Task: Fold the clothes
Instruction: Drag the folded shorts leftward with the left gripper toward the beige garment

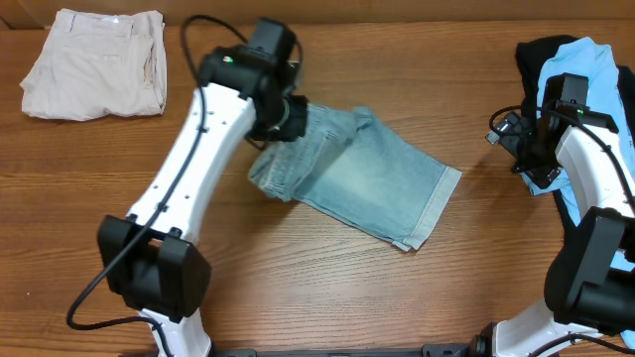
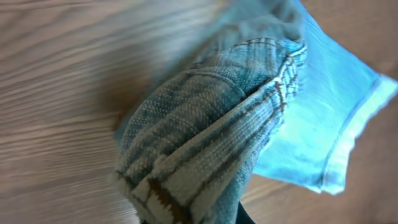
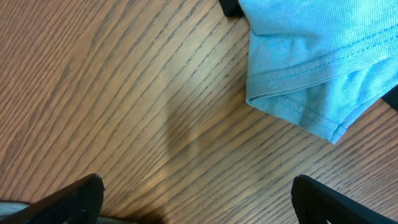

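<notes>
Overhead view of denim shorts [image 1: 372,178] lying at the middle of the surface [image 1: 298,288], waist end bunched in the clenched left end effector [image 1: 288,114]; right end effector [image 3: 196,186] released, hanging beside a blue shirt [image 1: 585,69]. Best carried low toward the cuffed hem, laid edge to edge, then let go once flat.

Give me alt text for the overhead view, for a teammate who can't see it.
The left fingers pinch the bunched end of denim shorts lying in the middle of the table. Folded beige shorts sit at the far left corner; the right fingers hang open beside a blue shirt on a black garment at the right edge.
</notes>
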`<state>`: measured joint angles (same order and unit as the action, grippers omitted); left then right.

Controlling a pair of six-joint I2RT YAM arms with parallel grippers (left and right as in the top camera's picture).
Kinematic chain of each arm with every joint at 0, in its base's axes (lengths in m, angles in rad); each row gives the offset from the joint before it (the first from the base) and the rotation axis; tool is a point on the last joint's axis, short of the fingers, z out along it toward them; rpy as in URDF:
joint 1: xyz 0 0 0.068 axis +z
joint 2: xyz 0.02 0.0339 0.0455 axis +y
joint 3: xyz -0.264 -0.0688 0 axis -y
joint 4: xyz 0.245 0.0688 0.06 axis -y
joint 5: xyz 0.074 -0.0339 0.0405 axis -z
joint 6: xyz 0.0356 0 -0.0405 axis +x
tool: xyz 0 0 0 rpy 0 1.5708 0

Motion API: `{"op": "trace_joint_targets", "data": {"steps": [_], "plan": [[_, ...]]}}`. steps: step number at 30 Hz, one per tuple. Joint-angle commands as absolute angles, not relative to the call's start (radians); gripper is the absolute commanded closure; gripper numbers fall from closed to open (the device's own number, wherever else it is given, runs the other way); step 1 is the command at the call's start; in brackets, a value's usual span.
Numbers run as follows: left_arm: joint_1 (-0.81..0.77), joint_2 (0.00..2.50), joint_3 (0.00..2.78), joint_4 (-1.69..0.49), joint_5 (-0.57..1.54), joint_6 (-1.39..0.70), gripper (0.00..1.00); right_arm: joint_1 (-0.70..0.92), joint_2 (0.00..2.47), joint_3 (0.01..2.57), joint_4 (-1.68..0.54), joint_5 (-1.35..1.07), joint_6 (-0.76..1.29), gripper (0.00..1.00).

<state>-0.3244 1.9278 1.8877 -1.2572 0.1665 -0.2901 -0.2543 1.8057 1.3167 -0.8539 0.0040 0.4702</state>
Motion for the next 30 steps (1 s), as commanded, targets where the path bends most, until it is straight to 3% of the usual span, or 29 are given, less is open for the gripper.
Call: {"op": "trace_joint_targets", "data": {"steps": [1,10,15,23,30], "plan": [[-0.215,1.877,1.903,-1.276,0.107,-0.322,0.96,-0.253,1.799,1.342,-0.849,0.006,0.467,0.00],[0.123,1.833,1.903,-1.410,0.070,-0.319,0.96,-0.253,1.799,1.342,-0.849,0.006,0.467,0.00],[0.233,1.794,1.903,-1.500,0.031,-0.310,0.96,-0.253,1.799,1.342,-0.849,0.006,0.467,0.00],[0.245,1.776,1.903,-1.586,-0.057,-0.302,0.96,-0.253,1.799,1.342,-0.849,0.006,0.467,0.00],[0.155,1.778,1.903,-1.395,0.066,-0.303,0.96,-0.253,1.799,1.342,-0.849,0.006,0.467,0.00]]}}
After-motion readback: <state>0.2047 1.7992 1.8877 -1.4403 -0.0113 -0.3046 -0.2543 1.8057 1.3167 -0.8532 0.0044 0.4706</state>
